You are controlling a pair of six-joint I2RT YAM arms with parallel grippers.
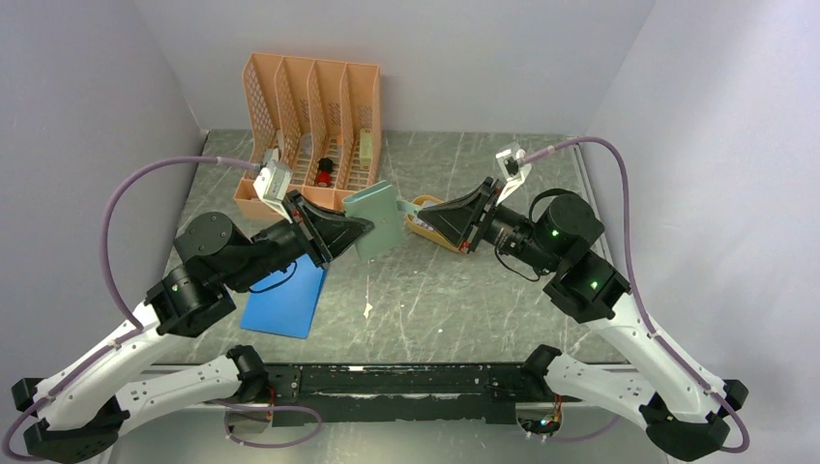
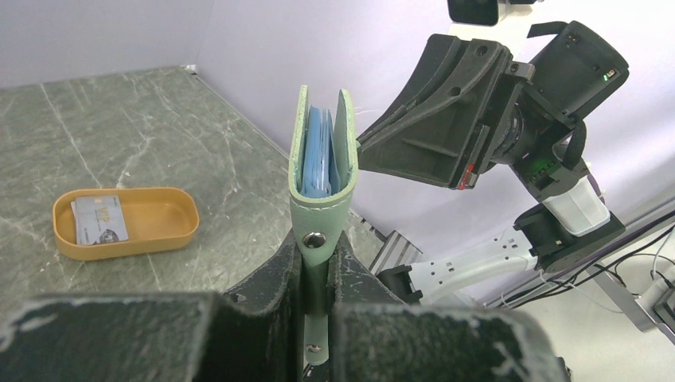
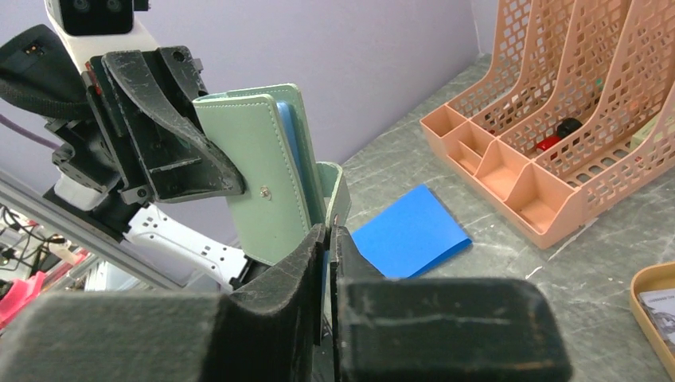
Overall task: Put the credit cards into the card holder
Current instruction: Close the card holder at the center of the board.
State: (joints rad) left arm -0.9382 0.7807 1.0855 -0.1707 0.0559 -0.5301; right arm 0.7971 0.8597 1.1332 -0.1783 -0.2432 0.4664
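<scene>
The sage-green card holder hangs in the air between the two arms, part open, with its blue inner pockets showing. My left gripper is shut on its main body. From the other side, my right gripper is shut on a narrow green strap of the card holder. The credit cards lie in the mustard-yellow tray on the table. In the top view the right gripper hides most of that tray.
A peach mesh file organizer stands at the back left with a small red and black item in one slot. A flat blue pad lies on the marble-patterned table under the left arm. Grey walls close in both sides.
</scene>
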